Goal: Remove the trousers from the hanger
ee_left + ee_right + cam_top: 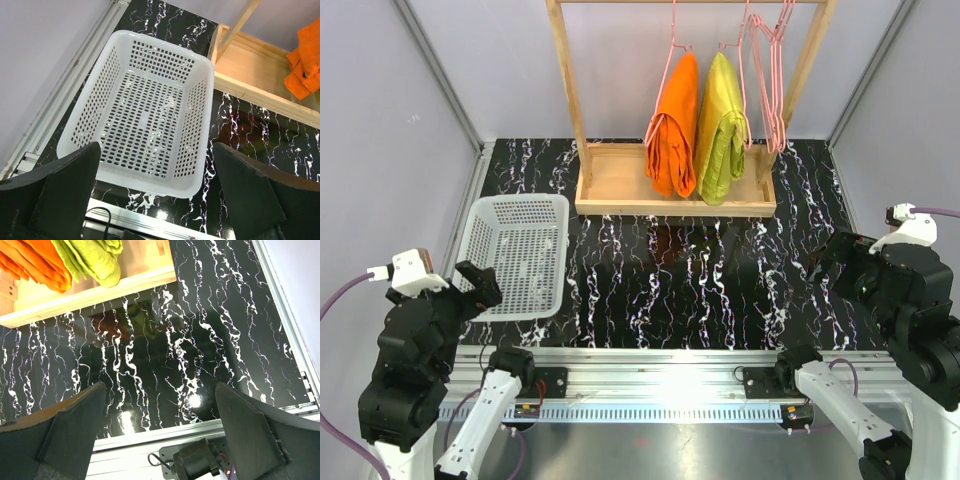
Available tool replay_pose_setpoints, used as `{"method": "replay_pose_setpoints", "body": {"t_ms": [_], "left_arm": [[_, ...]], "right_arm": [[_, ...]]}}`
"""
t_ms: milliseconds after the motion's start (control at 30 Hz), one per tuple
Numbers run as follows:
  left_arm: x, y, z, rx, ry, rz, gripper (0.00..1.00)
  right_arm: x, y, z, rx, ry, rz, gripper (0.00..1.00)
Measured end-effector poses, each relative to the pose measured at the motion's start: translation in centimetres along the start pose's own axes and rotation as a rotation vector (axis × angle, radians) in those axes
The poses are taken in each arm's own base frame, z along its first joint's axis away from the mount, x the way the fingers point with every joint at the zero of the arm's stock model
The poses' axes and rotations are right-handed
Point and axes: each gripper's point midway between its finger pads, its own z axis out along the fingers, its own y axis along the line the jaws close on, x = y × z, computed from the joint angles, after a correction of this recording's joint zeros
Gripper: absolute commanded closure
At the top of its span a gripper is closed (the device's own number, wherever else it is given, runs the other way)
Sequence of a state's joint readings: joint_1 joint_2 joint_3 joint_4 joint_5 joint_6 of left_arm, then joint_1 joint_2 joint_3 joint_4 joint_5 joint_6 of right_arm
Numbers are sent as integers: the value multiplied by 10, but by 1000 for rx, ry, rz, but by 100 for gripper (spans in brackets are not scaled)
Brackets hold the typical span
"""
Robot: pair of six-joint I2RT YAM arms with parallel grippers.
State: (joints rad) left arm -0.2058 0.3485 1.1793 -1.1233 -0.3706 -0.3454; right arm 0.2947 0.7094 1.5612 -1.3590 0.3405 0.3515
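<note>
Looking down from above, we see the orange trousers (672, 128) folded over a pink hanger (674, 28). The hanger hooks on the top bar of the wooden rack (620, 185) at the back of the table (720, 290). The bottom of the trousers hangs close to the rack's wooden floor, and we cannot tell if it touches. Yellow-green trousers (722, 130) hang just beside them on the right, and then come the spare pink hangers (772, 80).

Our left gripper (156, 150) is over the near end of the white basket (197, 115). Its two fingers are wide apart and hold nothing. Our right gripper (160, 387) is over bare table on the right. Its fingers are wide apart too, with nothing in them. Both are well apart from the trousers.
</note>
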Motion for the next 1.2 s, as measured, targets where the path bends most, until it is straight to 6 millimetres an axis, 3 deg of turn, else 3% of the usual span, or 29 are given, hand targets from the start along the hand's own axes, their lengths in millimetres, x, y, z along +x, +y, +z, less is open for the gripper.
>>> {"method": "replay_pose_setpoints", "body": {"t_ms": [267,367,667,767,967,1100,1200], "left_arm": [[1,1,1,-7,3,-11,1],[3,0,2,-9,8,-21,1],[15,-11,11,44,30,-44,1],[26,-16,12,87,36,-54,1],[28,-24,8,157,-7,-74,1],[28,-23,2,185,-55,-91,1],[28,-22,-3,201,-77,-101,1]], "right_arm": [[2,8,-7,-62,1,1,0],[-9,23,-20,-161,-35,21,0],[-80,94,-86,-588,-224,122,0],[-110,127,-93,-719,-241,145,1],[-148,201,-58,-932,-131,192,0],[-168,242,-15,-1002,-55,229,5],[-171,263,28,-989,18,263,6]]}}
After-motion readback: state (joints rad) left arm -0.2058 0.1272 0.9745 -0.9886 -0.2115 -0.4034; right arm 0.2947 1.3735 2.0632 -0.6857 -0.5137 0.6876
